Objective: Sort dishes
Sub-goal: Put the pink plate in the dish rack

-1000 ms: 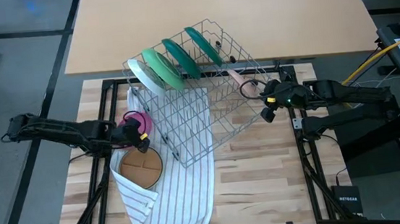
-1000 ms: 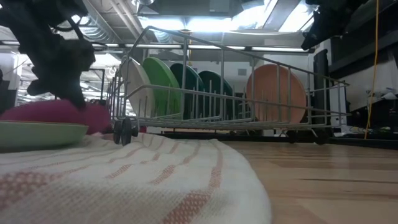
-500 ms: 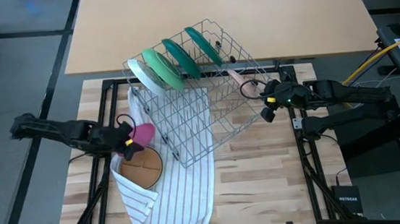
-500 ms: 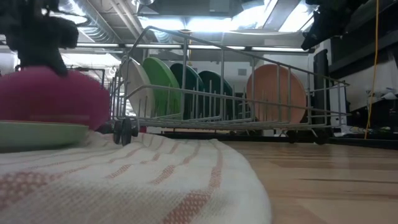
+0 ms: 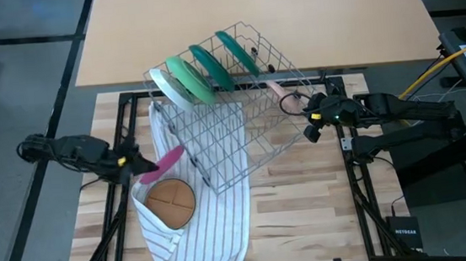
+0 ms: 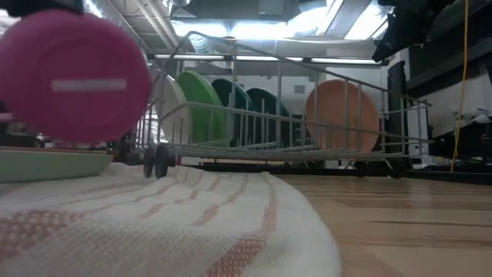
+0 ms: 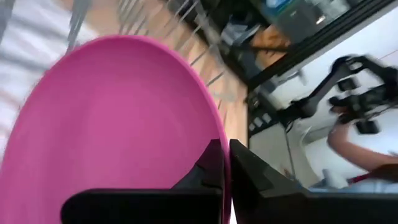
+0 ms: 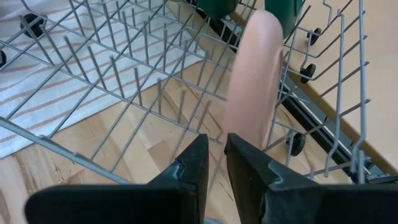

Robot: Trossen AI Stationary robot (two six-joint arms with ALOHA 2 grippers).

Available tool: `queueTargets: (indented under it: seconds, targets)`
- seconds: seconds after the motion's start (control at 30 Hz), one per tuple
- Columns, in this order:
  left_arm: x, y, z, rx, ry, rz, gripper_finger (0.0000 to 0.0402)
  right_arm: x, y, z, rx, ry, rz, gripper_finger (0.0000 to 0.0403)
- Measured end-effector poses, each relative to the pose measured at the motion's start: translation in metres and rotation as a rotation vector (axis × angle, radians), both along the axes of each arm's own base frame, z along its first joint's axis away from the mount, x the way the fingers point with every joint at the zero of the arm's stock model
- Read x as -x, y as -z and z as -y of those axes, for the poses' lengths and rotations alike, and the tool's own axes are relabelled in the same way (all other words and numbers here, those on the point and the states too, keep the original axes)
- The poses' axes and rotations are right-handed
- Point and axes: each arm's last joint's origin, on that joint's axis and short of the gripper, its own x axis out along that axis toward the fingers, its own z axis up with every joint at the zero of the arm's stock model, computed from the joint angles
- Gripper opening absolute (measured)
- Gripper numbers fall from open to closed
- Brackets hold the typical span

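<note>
My left gripper [image 5: 141,166] is shut on a magenta plate [image 5: 162,161], which hangs over the white striped cloth [image 5: 212,225]; the low view shows its round face [image 6: 73,77]. A brown-orange dish [image 5: 170,201] lies flat on the cloth. In the wire rack [image 5: 233,135] stand on edge a white-and-light-green plate [image 5: 168,87], a green one [image 5: 188,77], two dark green ones [image 5: 210,66] and a peach-pink plate [image 8: 252,93]. My right gripper [image 5: 294,106] is at the rack's right end, its fingers nearly together. My left gripper pinches the magenta plate's rim [image 7: 225,163] between its two fingers, one on each face. The fingers come about level from the table's left. The plate is lifted clear of the cloth and stands nearly on edge. My right gripper [image 8: 216,146] is slightly open, with the peach-pink plate beyond its fingers. They slant down into the rack from the table's right.
A pale green dish rim [image 6: 46,163] shows low on the cloth in the low view. Bare wooden tabletop [image 5: 307,208] lies to the near right of the rack. A lighter table [image 5: 248,11] stands beyond the far edge.
My left gripper has risen and drawn back toward the table's left edge, tipping up from pointing down to about level. The magenta plate has come up off the cloth with it and turned from lying low to standing nearly on edge.
</note>
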Motion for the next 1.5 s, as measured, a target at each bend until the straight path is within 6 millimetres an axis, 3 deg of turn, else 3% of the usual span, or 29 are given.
queueTargets:
  seconds: [0.43, 0.6, 0.83, 0.97, 1.13, 1.33, 1.5]
  targets:
    - [0.008, -0.069, -0.006, -0.29, -0.102, 0.55, 0.0001, 0.0, 0.0, 0.0, -0.001, -0.001, 0.0, 0.0062]
    - [-0.011, -0.079, -0.004, -0.371, -0.236, 0.585, 0.0001, 0.0, 0.0, 0.0, 0.0, 0.0, 0.0, 0.0062]
    - [-0.078, -0.081, 0.011, -0.321, -0.406, 0.612, 0.0001, 0.0, 0.0, 0.0, -0.001, 0.0, -0.001, 0.0062]
    - [-0.117, -0.076, 0.02, -0.239, -0.512, 0.745, 0.0001, 0.0, 0.0, 0.0, -0.001, 0.0, -0.002, 0.0062]
    - [-0.159, -0.056, 0.032, -0.141, -0.563, 0.913, 0.0001, 0.0, 0.0, 0.0, -0.001, 0.0, -0.004, 0.0062]
    - [-0.225, -0.031, 0.045, -0.037, -0.627, 0.875, 0.0, 0.0, 0.0, 0.0, 0.001, -0.002, -0.006, 0.0062]
    - [-0.279, -0.036, 0.046, 0.045, -0.675, 0.923, 0.0, 0.001, 0.0, 0.001, 0.018, 0.014, -0.009, 0.0062]
